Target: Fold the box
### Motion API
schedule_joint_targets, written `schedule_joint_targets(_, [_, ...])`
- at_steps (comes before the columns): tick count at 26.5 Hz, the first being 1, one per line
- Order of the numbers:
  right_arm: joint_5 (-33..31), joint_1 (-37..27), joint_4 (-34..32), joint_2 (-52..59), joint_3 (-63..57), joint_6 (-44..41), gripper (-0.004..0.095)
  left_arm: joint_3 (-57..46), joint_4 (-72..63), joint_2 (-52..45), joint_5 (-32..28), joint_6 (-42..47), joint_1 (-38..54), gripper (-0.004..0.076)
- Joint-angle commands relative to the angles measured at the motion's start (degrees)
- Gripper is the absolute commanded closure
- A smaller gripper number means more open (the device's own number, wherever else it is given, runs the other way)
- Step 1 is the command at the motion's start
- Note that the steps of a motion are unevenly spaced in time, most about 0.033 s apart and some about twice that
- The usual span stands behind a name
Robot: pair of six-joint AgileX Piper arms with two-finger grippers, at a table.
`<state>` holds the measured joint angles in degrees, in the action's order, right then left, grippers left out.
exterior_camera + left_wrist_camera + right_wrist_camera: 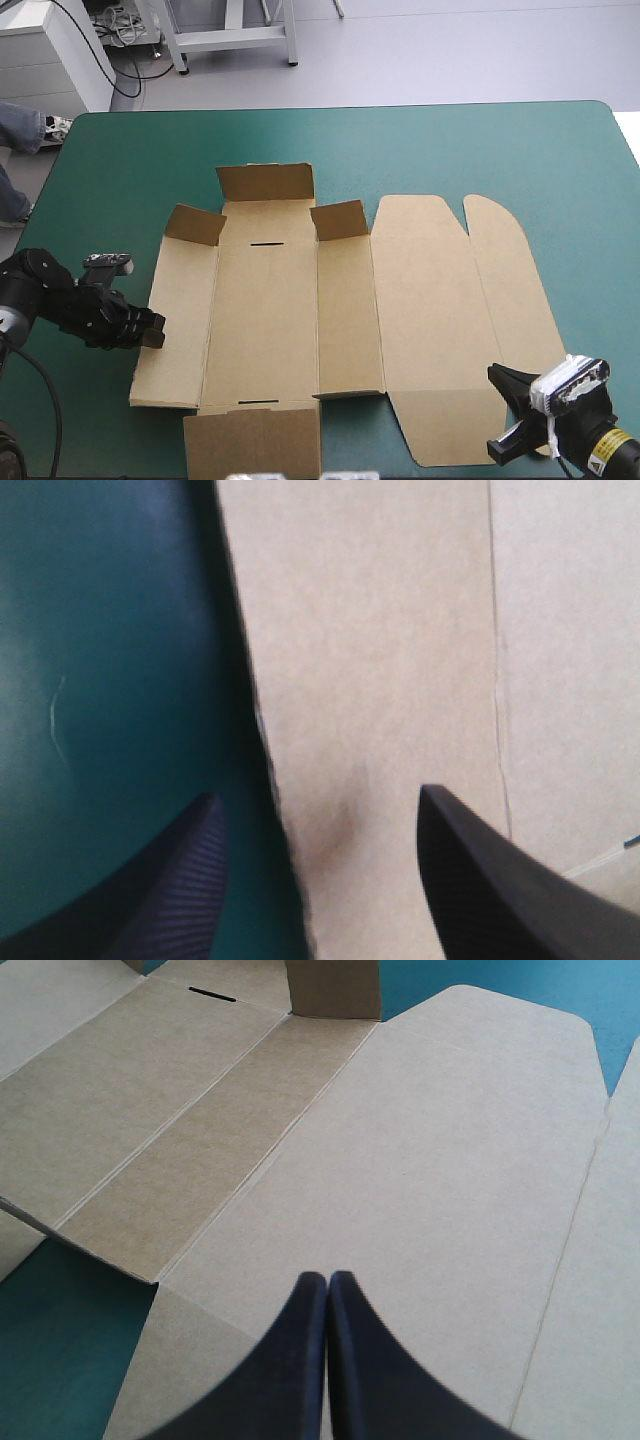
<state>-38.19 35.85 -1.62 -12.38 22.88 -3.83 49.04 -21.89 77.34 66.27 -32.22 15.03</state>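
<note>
Brown box (430, 300) lies spread, left edge inside the open left hand (318, 794); closed, empty right hand (327, 1282) above it.

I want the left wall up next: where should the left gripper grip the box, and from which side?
Probably the free outer edge of the box's left side panel, approached from the left edge of the teal-green cover. That edge lies between the left gripper's open fingers, one over board, one over the cover; the crease beside it should let the panel swing up.
</note>
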Motion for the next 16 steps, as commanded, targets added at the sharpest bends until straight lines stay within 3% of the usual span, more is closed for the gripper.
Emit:
schedule_joint_targets(1, [4.2, -0.1, -0.5, -0.5, 1.6, 0.5, 0.0930, 1.1, -3.9, -1.2, -1.5, -2.4, 0.0, 0.0322])
schedule_joint_targets(9, [4.2, -0.1, -0.5, -0.5, 1.6, 0.6, 0.0930, 1.1, -6.1, 4.6, -0.1, -2.7, 0.0, 0.0322])
schedule_joint_targets(16, [4.2, -0.1, -0.5, -0.5, 1.6, 0.6, 0.0930, 1.1, -22.4, 8.9, 4.6, -10.1, 0.0, 0.0322])
